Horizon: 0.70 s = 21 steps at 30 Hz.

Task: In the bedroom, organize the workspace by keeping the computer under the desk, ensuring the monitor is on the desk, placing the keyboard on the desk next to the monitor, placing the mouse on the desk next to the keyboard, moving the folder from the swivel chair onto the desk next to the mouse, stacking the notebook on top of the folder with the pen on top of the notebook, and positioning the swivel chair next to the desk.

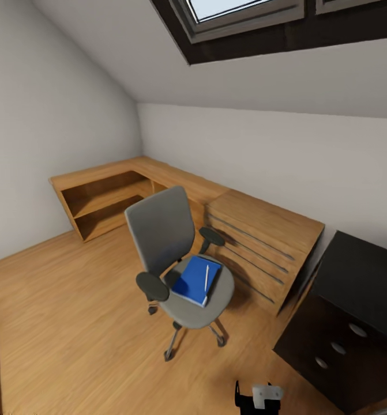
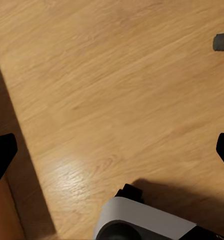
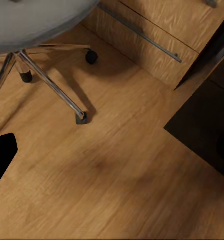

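Room: attic bedroom with a sloped grey ceiling, a dark-framed skylight [image 1: 245,17] and a light wood floor [image 1: 60,311].
Oak dresser and shelves: the wooden unit [image 1: 216,213] runs along the far walls and turns the corner; open shelves at its left end; drawers with long rail handles at its right end.
Black drawer unit: the dark cabinet [image 1: 343,323] stands just right of the dresser; three oval pulls on its front.
Swivel chair: the grey chair [image 1: 164,230] stands on the floor just in front of the dresser drawers; its chrome star base [image 3: 46,75] rests on casters.
Folder: the bright blue folder [image 1: 194,282] lies flat on the chair seat.
Pen: the slim white pen [image 1: 206,278] lies on the folder, near its right edge.
Left gripper: left gripper [image 2: 112,150] over bare floor; fingers spread wide, holding nothing.
Right gripper: cannot tell whether the right gripper is spread or pressed together; one dark finger [image 3: 1,155] shows above the floor near the chair base.
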Motion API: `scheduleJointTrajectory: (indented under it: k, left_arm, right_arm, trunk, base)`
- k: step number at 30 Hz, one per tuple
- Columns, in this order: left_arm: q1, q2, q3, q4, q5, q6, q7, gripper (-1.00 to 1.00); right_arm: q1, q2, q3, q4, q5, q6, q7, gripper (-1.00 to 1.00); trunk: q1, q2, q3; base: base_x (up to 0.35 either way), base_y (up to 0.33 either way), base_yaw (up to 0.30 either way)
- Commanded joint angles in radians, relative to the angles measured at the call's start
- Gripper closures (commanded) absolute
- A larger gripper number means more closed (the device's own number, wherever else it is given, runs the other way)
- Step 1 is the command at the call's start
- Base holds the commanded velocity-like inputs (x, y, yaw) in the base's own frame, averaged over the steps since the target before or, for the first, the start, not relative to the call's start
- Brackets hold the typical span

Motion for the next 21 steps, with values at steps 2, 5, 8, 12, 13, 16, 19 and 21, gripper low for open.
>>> scheduleJointTrajectory:
  k: [2,5,8,12,13,16,19,21]
  left_arm:
    - [-0.001,0.001,-0.008,0.0,0.011,-0.006,0.006,-1.0]
    - [-0.001,0.001,-0.008,0.0,0.011,-0.006,0.006,-1.0]
    - [-0.001,0.001,-0.008,0.0,0.01,-0.006,0.006,-1.0]
    - [-0.001,0.001,-0.008,0.0,0.01,-0.006,0.006,-1.0]
    - [-0.001,0.001,-0.008,0.0,0.009,-0.006,0.006,-1.0]
    - [-0.001,0.001,-0.008,0.0,0.01,-0.006,0.006,-1.0]
    - [-0.001,0.001,-0.008,0.0,0.01,-0.006,0.006,-1.0]
    - [-0.001,0.001,-0.008,0.0,0.01,-0.006,0.006,-1.0]
  right_arm:
    - [-0.001,0.0,0.003,0.001,0.01,0.0,-0.01,-1.0]
    - [-0.001,0.0,0.004,0.001,0.01,0.0,-0.008,-1.0]
    - [-0.001,-0.001,0.005,0.001,0.012,0.0,0.041,-1.0]
    - [-0.001,-0.003,0.002,0.001,0.011,0.0,0.075,-1.0]
    - [-0.001,-0.004,0.001,0.001,0.01,0.0,0.082,-1.0]
    - [-0.001,-0.006,-0.001,0.001,0.01,0.0,0.087,-1.0]
    - [-0.001,-0.008,-0.002,0.0,0.009,-0.002,0.091,-1.0]
    - [-0.001,-0.009,-0.002,-0.001,0.008,-0.002,0.092,-1.0]
  trunk:
    - [0.001,-0.001,-0.002]
    - [0.001,-0.001,-0.003]
    - [0.001,-0.001,-0.003]
    - [0.001,-0.001,-0.003]
    - [0.001,-0.001,-0.003]
    - [0.001,-0.001,-0.003]
    - [0.001,-0.001,-0.003]
    - [0.001,-0.001,-0.003]
  base:
    - [0.284,0.092,0.101]
    - [0.192,0.051,0.055]
    - [0.066,0.017,0.019]
    - [0.022,0.006,0.006]
    - [0.009,0.002,0.003]
    - [0.006,0.002,0.002]
    - [0.09,0.001,-0.024]
    - [0.203,0.0,-0.031]
